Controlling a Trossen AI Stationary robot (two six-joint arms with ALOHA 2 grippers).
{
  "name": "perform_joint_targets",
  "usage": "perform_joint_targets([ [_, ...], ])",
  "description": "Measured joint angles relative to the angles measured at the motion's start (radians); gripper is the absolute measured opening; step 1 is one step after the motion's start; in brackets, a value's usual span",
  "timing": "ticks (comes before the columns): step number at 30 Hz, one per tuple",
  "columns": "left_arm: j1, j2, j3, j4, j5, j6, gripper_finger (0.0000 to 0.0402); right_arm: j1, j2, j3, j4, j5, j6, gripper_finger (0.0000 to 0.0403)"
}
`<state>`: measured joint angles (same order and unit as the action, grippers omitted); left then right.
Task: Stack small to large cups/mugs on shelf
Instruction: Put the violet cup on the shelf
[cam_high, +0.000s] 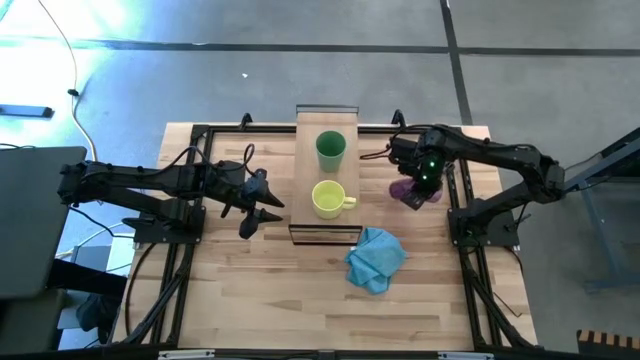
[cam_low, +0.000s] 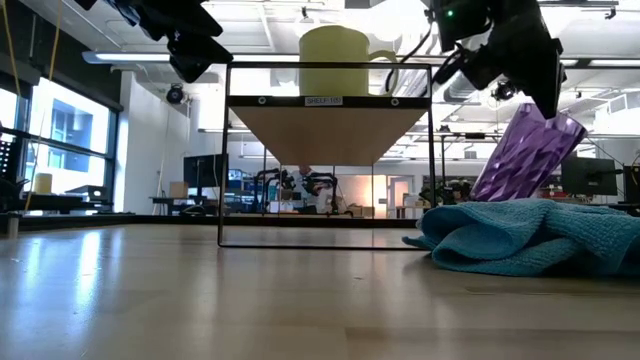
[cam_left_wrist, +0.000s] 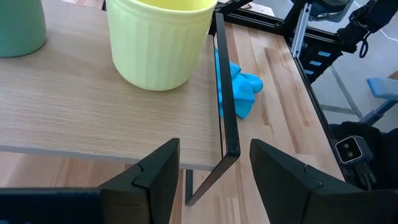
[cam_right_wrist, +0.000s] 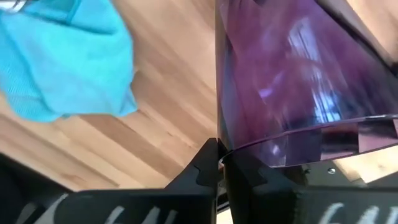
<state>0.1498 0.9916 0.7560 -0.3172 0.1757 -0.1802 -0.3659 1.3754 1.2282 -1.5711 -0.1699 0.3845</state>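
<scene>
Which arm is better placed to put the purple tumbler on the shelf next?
Right: its gripper already holds the tilted purple tumbler beside the shelf; the left gripper is empty, fingers open.

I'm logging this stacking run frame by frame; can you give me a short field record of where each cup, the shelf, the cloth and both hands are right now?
yellow ribbed mug with handle: on the shelf
green handleless cup: on the shelf, beyond the mug
light-wood shelf board: raised on a dark frame
translucent purple tumbler: tilted, held right of the shelf
right hand: shut on the tumbler's rim
left hand: open, left of the shelf
crumpled blue cloth: on the tabletop
</scene>
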Motion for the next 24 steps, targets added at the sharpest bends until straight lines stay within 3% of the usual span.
perform_joint_targets([
  [12,0.0,0.0,0.0,0.0,0.0,0.012,0.0184,-0.016,-0.002,-0.172,-0.002,-0.067,-0.026,0.0],
  [24,0.0,0.0,0.0,0.011,0.0,0.015,0.0184,-0.016,-0.001,-0.081,0.001,-0.042,-0.034,0.0],
])
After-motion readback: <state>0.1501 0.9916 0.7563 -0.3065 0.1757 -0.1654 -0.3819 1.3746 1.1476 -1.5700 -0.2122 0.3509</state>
